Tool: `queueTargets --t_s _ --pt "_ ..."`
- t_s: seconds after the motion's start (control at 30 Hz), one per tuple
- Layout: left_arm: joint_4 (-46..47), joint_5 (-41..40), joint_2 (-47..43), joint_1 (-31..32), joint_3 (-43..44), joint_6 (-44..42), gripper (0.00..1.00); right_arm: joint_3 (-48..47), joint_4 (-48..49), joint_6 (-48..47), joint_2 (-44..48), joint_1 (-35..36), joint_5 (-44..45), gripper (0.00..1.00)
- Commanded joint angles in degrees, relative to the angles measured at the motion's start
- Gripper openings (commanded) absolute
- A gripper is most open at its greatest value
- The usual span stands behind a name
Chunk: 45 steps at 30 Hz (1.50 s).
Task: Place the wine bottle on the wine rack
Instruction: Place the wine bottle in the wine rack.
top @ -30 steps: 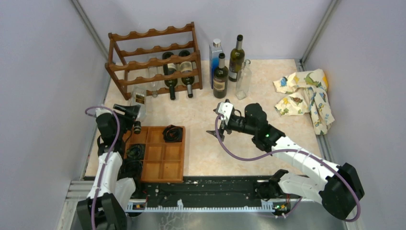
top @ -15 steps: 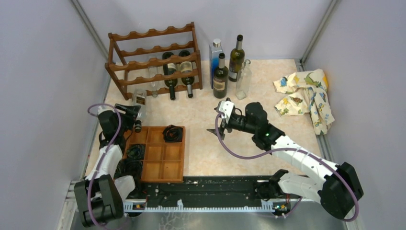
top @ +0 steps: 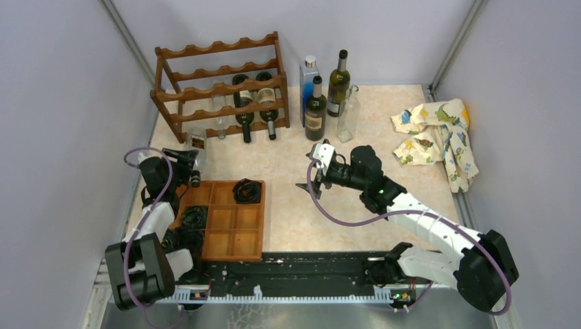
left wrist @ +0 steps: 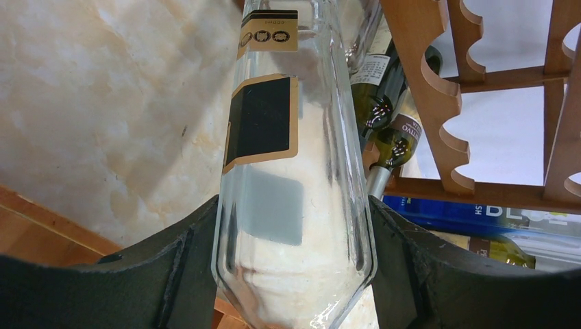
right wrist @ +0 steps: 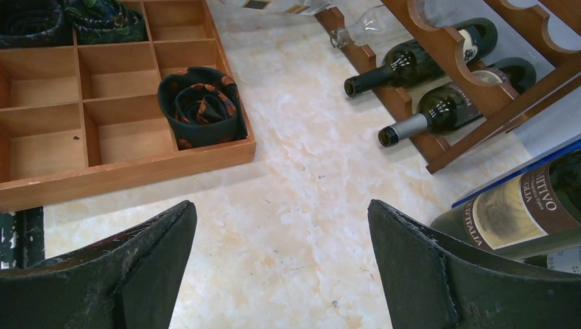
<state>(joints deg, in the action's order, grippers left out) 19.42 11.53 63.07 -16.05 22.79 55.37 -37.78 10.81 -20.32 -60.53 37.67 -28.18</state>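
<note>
My left gripper (top: 183,159) is shut on a clear glass wine bottle (left wrist: 291,171) with a black and gold label, held near its shoulder; in the top view the bottle (top: 196,147) points toward the lower left of the dark wooden wine rack (top: 219,86). The rack (left wrist: 438,96) shows at the right of the left wrist view, just beyond the bottle's far end. Two dark bottles (top: 255,103) and a clear one lie in the rack. My right gripper (top: 306,185) is open and empty above the table's middle, its jaws wide apart in the right wrist view (right wrist: 281,267).
A flat wooden compartment tray (top: 226,219) with coiled black items lies beside the left arm. Several upright bottles (top: 327,96) stand right of the rack. A patterned cloth (top: 438,133) lies at the far right. Grey walls close in both sides.
My left gripper and the clear bottle have shifted slightly down and toward the rack while the left arm's base link swung lower left. The right arm has hardly moved.
</note>
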Motion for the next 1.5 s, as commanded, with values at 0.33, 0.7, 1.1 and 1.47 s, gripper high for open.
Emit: queueTargets --t_s 0.33,0.7,1.1,1.47 --pt "15.1 1.4 0.7 -1.1 5.8 2.3 0.00 -0.2 3.3 0.5 -0.3 -1.2 -1.1 0.93" --pt "18.5 3.2 6.3 -1.3 7.2 2.4 0.00 -0.3 3.6 0.5 -0.9 -1.4 -1.4 0.93" --pt "21.7 4.2 14.2 -1.7 9.4 -1.6 0.00 -0.7 2.7 -0.3 -1.1 -2.1 -1.6 0.93" --pt "15.5 4.9 22.1 -1.9 15.9 -14.8 0.00 -1.6 1.7 -0.8 -2.0 -2.4 -1.9 0.93"
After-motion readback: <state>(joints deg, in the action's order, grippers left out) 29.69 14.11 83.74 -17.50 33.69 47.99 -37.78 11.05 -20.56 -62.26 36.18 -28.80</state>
